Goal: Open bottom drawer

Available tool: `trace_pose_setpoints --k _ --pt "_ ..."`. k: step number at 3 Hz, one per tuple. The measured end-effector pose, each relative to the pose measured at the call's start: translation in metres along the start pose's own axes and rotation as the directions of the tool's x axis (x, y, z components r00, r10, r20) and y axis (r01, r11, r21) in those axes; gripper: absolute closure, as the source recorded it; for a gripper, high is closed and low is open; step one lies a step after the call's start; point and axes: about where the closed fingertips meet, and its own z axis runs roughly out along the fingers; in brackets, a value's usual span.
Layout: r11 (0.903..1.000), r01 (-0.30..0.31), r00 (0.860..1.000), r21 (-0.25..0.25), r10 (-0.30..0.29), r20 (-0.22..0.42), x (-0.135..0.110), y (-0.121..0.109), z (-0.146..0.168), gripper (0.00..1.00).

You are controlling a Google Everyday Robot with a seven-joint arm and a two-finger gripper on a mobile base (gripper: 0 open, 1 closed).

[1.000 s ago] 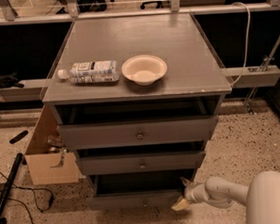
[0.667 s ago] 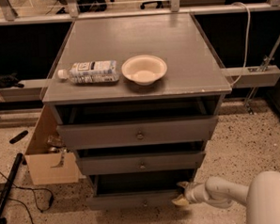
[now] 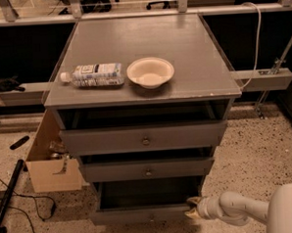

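The bottom drawer [image 3: 141,215] sits pulled out toward the frame's lower edge, its front panel running left to right. The pincer [image 3: 192,208] is at the panel's right end; whether it grips cannot be told.

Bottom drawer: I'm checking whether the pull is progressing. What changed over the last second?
Very little. The pincer at the right front corner of the bottom drawer moved slightly toward the frame's lower edge. The drawer, already pulled out with its dark inside showing, came out a little further. The bottle and bowl on top and the cardboard box stayed put.
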Motion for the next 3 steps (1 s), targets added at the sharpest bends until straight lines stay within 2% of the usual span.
trace_pose_setpoints --k 1,2,3 --pt "1.0 0.0 1.0 0.0 0.0 0.0 -0.001 0.0 -0.002 1.0" --pt "1.0 -0.007 1.0 -0.001 0.007 0.002 0.002 0.009 -0.007 1.0" --pt "0.9996 0.02 1.0 0.019 -0.021 0.006 -0.003 0.006 -0.014 1.0"
